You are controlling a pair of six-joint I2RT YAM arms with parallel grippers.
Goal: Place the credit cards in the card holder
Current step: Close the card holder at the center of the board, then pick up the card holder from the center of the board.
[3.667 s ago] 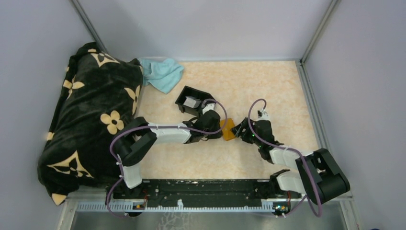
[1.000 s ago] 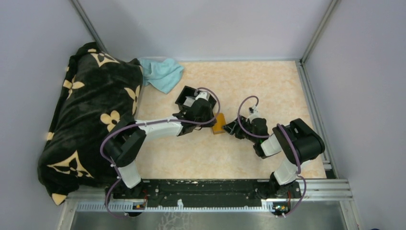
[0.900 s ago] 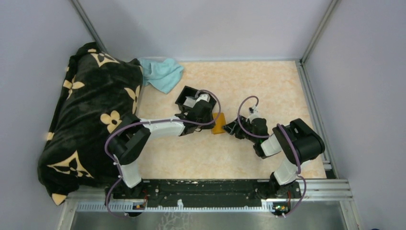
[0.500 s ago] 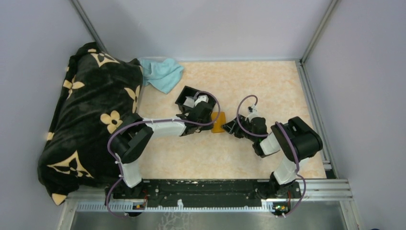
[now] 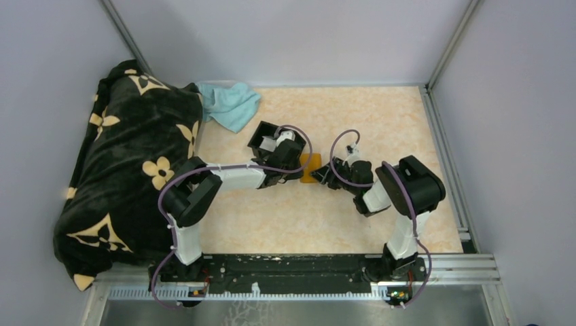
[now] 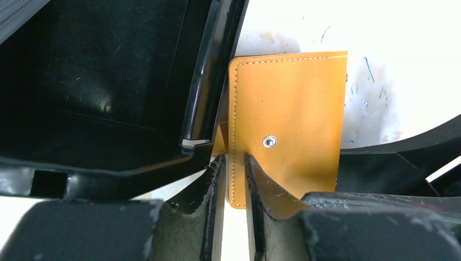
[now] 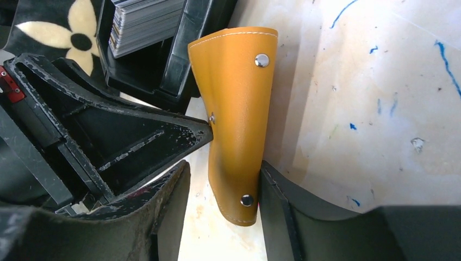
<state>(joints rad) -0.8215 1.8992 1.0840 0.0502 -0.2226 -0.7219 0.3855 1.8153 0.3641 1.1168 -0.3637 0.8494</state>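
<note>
Black tray (image 6: 201, 81) plastic presses in just outside the left fingers (image 6: 235, 160), so a careless swing of that arm could shove the tray and scatter what it holds. Squeezed between the two sets of fingers is the wallet (image 7: 237, 109). The left fingers are clenched on only a thin strip of its stitched edge. The right fingers (image 7: 225, 174) are released and spread around its lower end, one pad touching the leather and bench (image 7: 353, 81) showing between the other pad and the wallet. That narrow pinch looks like the weak spot: if the left fingers open or pull off-line, the wallet could twist out or drop. The two sets of fingers are nearly touching and could also clash. The cards (image 7: 145, 22) sit stacked in the tray, beyond the left fingers and in neither grasp, so I judge none can go in until the wallet is opened and steadied. From above, most of the wallet shows between both wrists, and I cannot tell whether its lower edge rests on the bench. No card slot shows in any view. The stack is cut off by the frame edge, so the cards cannot be counted.
</note>
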